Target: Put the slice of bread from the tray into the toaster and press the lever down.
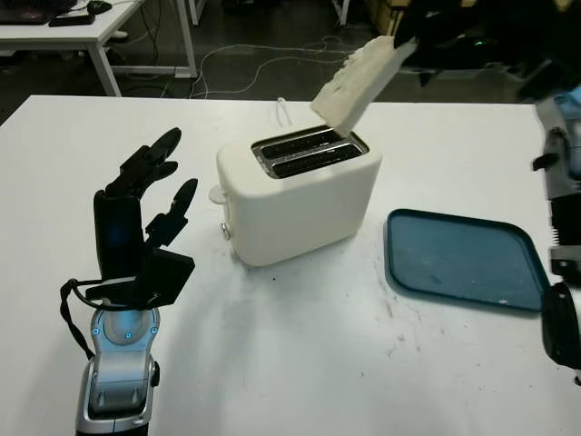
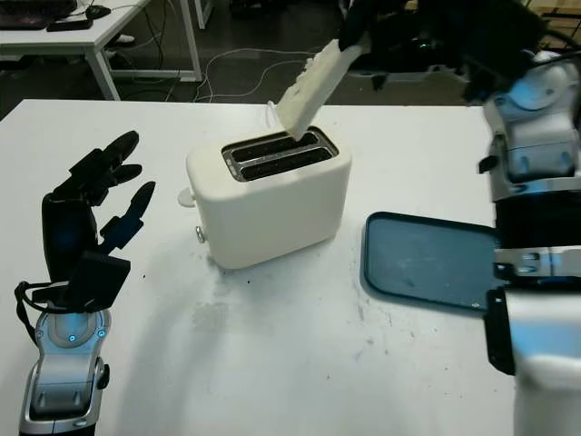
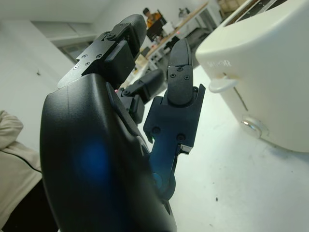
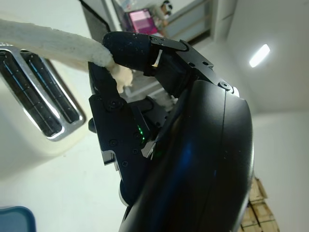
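A cream two-slot toaster [image 1: 300,195] stands mid-table, its lever [image 1: 219,193] and knob on the left end. A pale slice of bread [image 1: 360,84] hangs tilted above it, its lower corner at the far slot's right end. My right hand [image 1: 419,44] is shut on the slice's upper end; the bread [image 4: 48,41] shows pinched between black fingertips [image 4: 128,48] over the slots [image 4: 41,101]. My left hand [image 1: 145,213] is open, raised upright left of the toaster, apart from it. The toaster's end and lever [image 3: 223,84] appear beyond the left hand [image 3: 159,96].
A dark blue tray [image 1: 463,263] lies bare on the white table, right of the toaster. A white cord [image 1: 283,111] runs behind the toaster. Another desk [image 1: 82,32] and floor cables lie beyond the table's far edge. A person [image 3: 9,169] in beige sits behind.
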Controlling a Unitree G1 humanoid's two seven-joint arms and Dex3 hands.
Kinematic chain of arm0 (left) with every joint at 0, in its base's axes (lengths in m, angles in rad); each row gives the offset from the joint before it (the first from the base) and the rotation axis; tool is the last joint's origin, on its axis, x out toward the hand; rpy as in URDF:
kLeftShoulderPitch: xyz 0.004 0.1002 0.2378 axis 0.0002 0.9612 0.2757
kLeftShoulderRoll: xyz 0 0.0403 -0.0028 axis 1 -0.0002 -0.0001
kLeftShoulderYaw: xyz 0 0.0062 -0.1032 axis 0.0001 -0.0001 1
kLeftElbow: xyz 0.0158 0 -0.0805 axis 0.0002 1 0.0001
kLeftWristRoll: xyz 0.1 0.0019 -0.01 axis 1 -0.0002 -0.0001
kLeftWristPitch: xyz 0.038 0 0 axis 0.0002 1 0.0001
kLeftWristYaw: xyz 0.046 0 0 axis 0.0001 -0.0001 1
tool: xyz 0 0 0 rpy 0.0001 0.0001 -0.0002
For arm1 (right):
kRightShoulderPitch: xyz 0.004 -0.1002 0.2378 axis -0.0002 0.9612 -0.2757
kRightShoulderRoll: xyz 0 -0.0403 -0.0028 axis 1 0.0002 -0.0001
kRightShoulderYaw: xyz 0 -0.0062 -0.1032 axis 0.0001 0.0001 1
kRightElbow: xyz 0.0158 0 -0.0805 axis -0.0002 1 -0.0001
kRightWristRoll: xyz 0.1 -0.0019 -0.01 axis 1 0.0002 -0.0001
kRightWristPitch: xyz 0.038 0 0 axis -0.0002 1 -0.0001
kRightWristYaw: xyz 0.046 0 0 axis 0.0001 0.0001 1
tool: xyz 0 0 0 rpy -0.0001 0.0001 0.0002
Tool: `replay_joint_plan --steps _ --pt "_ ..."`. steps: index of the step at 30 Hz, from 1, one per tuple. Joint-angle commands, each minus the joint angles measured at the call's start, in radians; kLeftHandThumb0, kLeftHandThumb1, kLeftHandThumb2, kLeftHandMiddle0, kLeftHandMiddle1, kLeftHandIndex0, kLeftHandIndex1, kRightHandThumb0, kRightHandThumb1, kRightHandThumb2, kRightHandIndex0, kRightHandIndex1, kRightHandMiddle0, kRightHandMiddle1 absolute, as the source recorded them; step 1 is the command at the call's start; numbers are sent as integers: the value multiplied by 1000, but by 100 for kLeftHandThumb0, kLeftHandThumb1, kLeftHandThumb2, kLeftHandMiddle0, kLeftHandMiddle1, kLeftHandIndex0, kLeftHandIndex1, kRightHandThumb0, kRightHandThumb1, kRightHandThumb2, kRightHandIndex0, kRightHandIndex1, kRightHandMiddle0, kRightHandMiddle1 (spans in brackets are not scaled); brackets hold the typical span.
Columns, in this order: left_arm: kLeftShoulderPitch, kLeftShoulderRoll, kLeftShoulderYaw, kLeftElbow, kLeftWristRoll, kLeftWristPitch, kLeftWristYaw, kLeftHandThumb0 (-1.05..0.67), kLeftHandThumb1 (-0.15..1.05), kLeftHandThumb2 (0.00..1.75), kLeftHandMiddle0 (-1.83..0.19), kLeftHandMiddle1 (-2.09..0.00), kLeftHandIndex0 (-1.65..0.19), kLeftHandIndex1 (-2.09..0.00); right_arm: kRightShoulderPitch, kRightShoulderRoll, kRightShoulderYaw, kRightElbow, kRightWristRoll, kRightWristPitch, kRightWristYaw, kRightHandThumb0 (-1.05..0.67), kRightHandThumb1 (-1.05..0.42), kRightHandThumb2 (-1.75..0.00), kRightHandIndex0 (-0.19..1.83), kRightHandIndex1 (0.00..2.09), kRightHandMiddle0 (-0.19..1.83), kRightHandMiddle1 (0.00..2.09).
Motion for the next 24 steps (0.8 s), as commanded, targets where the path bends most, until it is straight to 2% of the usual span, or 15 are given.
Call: replay_joint_plan --steps 1,3,6,10,19,24 --pt "-1 0 -1 -14 14 3 4 -39 92 22 -42 -83 -68 -1 -22 20 1 26 -15 35 -7 -14 -92 -10 110 160 89 166" --pt "0 -1 0 -15 8 5 2 -39 92 22 -42 -83 -68 -1 -22 36 -5 36 -19 72 -13 -17 -92 -12 109 162 86 170" --pt "-1 -2 0 -13 11 0 6 -39 92 21 -42 -83 -68 -1 -14 59 -26 21 0 193 -28 -23 -92 -12 108 163 82 171" --pt "0 -2 1 -10 10 -2 7 -39 92 21 -43 -82 -68 -1 38 87 -67 -50 29 327 -59 -30 -92 -14 104 164 86 158" --pt "1 -3 -3 -9 12 1 7 -40 92 22 -43 -81 -68 -1 203 119 -170 -306 122 493 -132 -34 -92 -14 98 169 83 153" --pt "0 -2 -5 -8 21 1 11 -40 92 21 -43 -81 -68 -1 249 117 -221 -411 196 565 -132 -40 -92 -13 102 160 91 135"
